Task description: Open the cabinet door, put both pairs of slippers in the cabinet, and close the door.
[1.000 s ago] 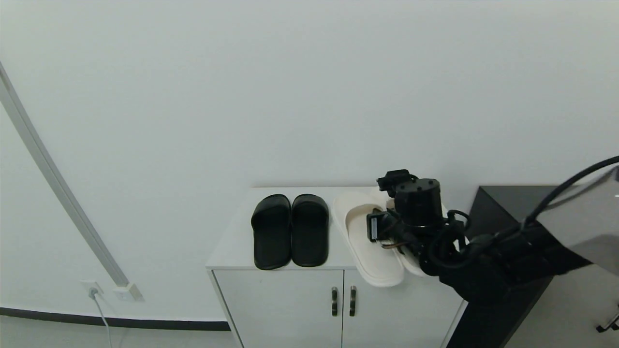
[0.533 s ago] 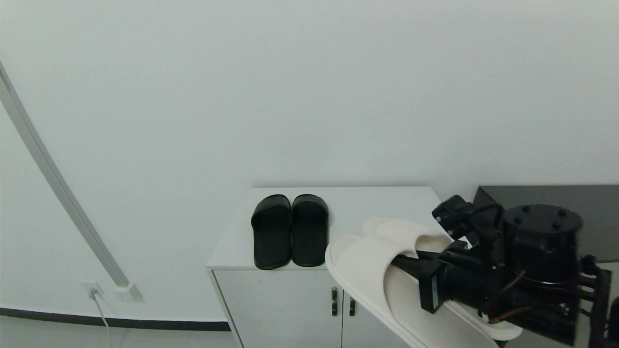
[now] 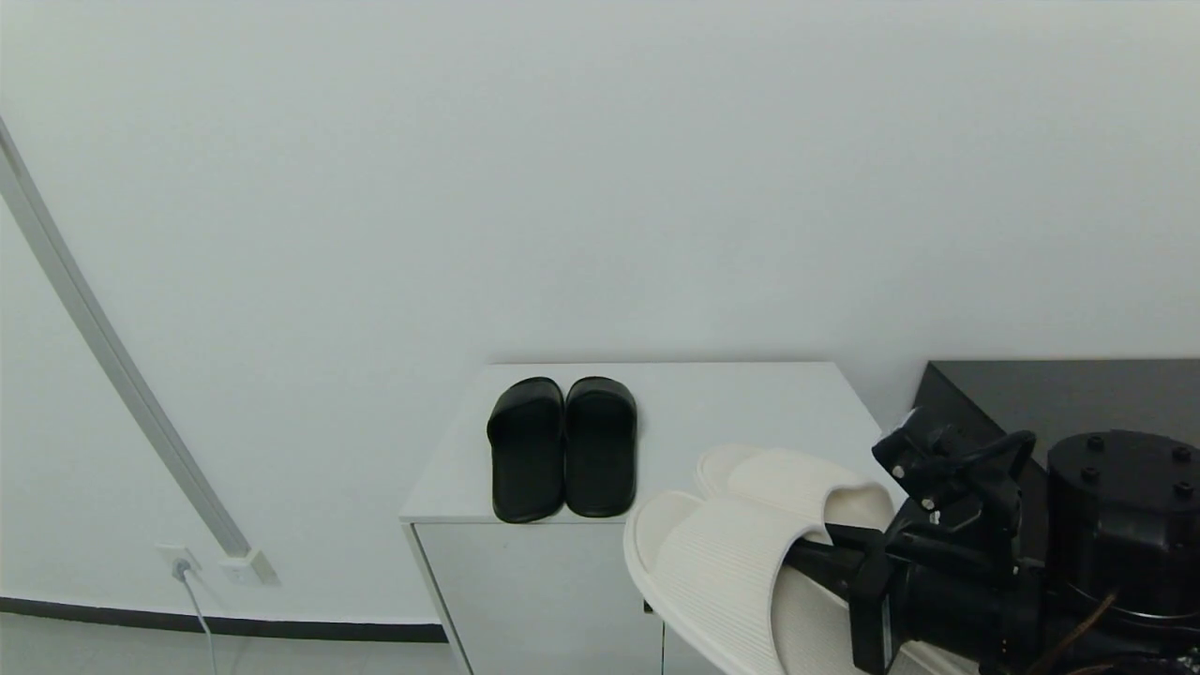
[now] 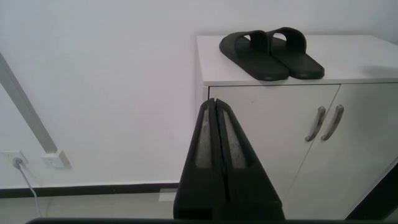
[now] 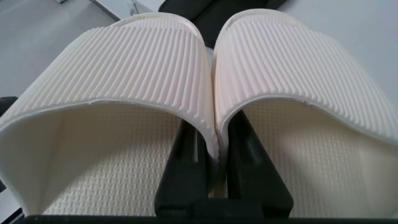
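Observation:
A pair of black slippers [image 3: 562, 448] [image 4: 273, 53] lies side by side on the left half of the white cabinet top [image 3: 741, 398]. The pair of white slippers [image 3: 741, 544] [image 5: 155, 68] hangs in the air in front of the cabinet's right side, clear of the top. My right gripper [image 3: 820, 553] [image 5: 214, 155] is shut on them, pinching the two straps' inner edges together. Both cabinet doors [image 4: 267, 143] are closed, handles [image 4: 326, 122] meeting at the middle. My left gripper [image 4: 215, 109] is shut and holds nothing, low and to the left of the cabinet front.
A black cabinet [image 3: 1041, 389] stands a little apart from the white one's right side. A slanted wall conduit [image 3: 94, 328] runs down to a socket [image 3: 178, 562] with a cable, left of the cabinet. Bare floor lies below the left gripper.
The right gripper has lifted the white slippers off the cabinet top and drawn them back toward me. The black slippers have stayed put.

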Tool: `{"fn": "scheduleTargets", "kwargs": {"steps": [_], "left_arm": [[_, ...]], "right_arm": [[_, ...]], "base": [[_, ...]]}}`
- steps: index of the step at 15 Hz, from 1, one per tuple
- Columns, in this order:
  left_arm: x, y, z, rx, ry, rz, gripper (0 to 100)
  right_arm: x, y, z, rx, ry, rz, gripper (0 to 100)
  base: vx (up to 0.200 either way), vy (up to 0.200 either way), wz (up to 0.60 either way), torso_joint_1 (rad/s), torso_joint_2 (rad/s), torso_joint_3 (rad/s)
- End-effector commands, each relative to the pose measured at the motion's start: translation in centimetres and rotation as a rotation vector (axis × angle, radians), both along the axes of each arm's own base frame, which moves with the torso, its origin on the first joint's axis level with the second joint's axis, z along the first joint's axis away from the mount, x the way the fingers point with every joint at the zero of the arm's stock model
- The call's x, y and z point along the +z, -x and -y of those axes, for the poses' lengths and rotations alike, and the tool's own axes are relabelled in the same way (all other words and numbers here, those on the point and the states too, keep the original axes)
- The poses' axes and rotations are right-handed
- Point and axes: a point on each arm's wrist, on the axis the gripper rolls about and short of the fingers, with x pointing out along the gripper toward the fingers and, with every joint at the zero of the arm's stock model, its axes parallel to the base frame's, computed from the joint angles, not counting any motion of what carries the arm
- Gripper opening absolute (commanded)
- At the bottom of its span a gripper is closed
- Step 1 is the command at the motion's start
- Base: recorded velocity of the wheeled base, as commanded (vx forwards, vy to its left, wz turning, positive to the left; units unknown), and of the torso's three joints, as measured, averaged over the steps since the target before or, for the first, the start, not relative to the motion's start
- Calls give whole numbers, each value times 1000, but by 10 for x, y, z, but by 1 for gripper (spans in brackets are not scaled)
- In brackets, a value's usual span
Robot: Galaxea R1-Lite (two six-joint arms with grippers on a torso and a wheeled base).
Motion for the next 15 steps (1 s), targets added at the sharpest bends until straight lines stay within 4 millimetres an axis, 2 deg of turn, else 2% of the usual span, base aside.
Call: {"fn": "scheduleTargets", "kwargs": {"steps": [1, 2, 8, 15], "left_arm": [[0, 0, 0, 1, 0, 0, 0], [0, 0, 0, 1, 0, 0, 0], [0, 0, 0, 1, 0, -2, 0], [0, 0, 0, 1, 0, -2, 0]], "right_arm": [[0, 2, -1, 9, 1, 0, 0], [-1, 2, -1, 10, 3, -3, 0], [-5, 4, 0, 18, 20, -4, 0], [-8, 6, 2, 24, 34, -6, 0]], "base": [[0, 0, 0, 0, 0, 0], [0, 0, 0, 0, 0, 0], [-200, 0, 0, 6, -1, 2], [0, 0, 0, 0, 0, 0]]}}
